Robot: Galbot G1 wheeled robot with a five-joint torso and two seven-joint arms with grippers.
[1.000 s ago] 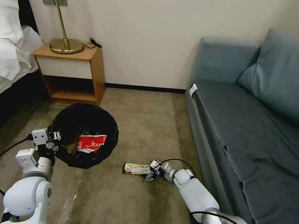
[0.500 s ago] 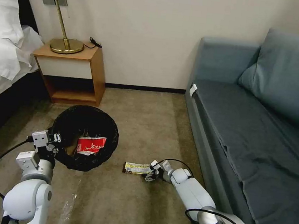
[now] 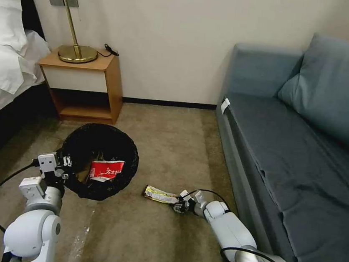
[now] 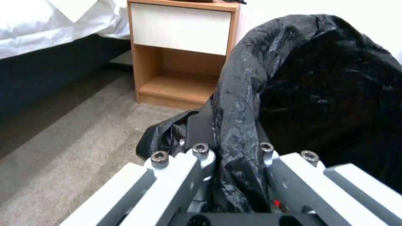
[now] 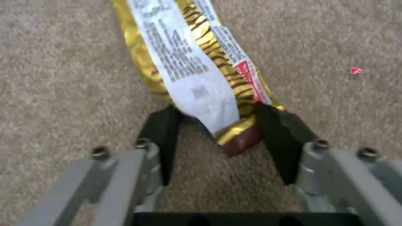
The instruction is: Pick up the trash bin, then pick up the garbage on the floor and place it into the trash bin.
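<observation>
The trash bin [image 3: 98,139], lined with a crinkly black bag, hangs tilted over the carpet at the left with a red snack packet [image 3: 106,170] inside. My left gripper [image 3: 63,162] is shut on its near rim; in the left wrist view the black bag rim [image 4: 238,119] is pinched in the left gripper [image 4: 234,150]. A long yellow-black wrapper [image 3: 159,194] lies on the carpet. My right gripper [image 3: 179,205] is low at its right end. In the right wrist view the right gripper [image 5: 220,138] is open, its black fingers [image 5: 165,135] straddling the wrapper [image 5: 188,62] end.
A blue sofa [image 3: 298,153] runs along the right, close to my right arm. A wooden nightstand [image 3: 85,85] with a brass lamp [image 3: 74,31] stands behind the bin, and a bed [image 3: 1,65] lies at the left. Open carpet [image 3: 168,147] stretches between bin and sofa.
My right gripper has shifted slightly right at the wrapper's end, and the wrapper now lies a little tilted. The bin stayed in my left gripper.
</observation>
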